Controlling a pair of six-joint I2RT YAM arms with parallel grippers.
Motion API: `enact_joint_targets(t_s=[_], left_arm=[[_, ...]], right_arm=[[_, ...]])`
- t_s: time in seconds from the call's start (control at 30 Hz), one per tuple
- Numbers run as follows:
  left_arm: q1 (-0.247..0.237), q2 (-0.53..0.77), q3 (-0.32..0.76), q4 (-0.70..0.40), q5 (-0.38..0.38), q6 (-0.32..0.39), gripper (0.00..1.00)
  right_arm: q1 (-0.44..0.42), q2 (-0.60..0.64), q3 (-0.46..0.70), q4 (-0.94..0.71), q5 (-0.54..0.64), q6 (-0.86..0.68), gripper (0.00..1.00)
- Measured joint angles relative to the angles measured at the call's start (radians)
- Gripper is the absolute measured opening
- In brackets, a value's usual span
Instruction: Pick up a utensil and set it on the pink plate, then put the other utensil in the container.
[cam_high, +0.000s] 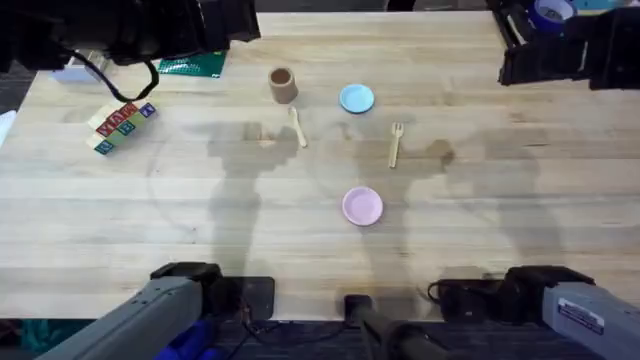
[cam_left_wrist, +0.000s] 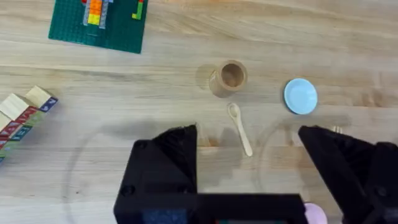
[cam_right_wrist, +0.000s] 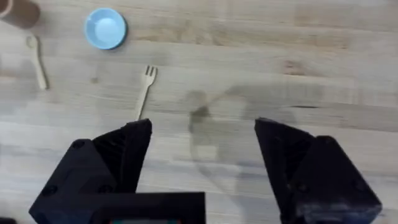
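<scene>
The wooden fork (cam_high: 396, 144) lies flat right of the table's middle, tines pointing away. A wooden spoon (cam_high: 297, 126) lies to its left, just in front of the brown cylindrical container (cam_high: 282, 84). The pink plate (cam_high: 362, 206) sits nearer the front with nothing on it. My left gripper (cam_left_wrist: 249, 155) hangs open high over the table, left of the spoon (cam_left_wrist: 240, 129) and container (cam_left_wrist: 227, 78), holding nothing. My right gripper (cam_right_wrist: 205, 140) is open too, high over bare wood well to the right of the fork (cam_right_wrist: 144, 90). The spoon (cam_right_wrist: 36, 59) also shows in the right wrist view.
A light blue plate (cam_high: 357, 98) sits between container and fork. Coloured letter blocks (cam_high: 122, 127) and a green brick baseplate (cam_high: 195, 65) are at the far left. Dark blurred arm parts (cam_high: 560, 50) fill the top corners. Arm bases (cam_high: 180, 295) stand at the front edge.
</scene>
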Motion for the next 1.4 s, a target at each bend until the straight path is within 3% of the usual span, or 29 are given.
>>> enact_joint_targets(t_s=[0.17, 0.2, 0.3, 0.83, 1.4], left_arm=[[0.0, 0.0, 0.0, 0.0, 0.002, 0.0, 0.992], [0.0, 0.0, 0.0, 0.0, 0.003, 0.0, 0.992], [0.0, 0.0, 0.0, -0.001, 0.003, 0.0, 0.993], [0.0, 0.0, 0.0, -0.023, -0.041, 0.001, 0.993], [0.0, 0.0, 0.0, -0.027, -0.076, 0.001, 0.993]], right_arm=[[0.0, 0.0, 0.0, 0.005, -0.108, 0.0, 0.996], [0.0, 0.0, 0.0, 0.027, -0.174, 0.007, 0.996], [0.015, 0.005, 0.0, 0.033, -0.204, 0.051, 0.996], [0.259, 0.198, 0.0, 0.1, -0.07, 0.473, 0.996], [0.29, 0.47, 0.0, 0.121, -0.064, 0.66, 0.996]])
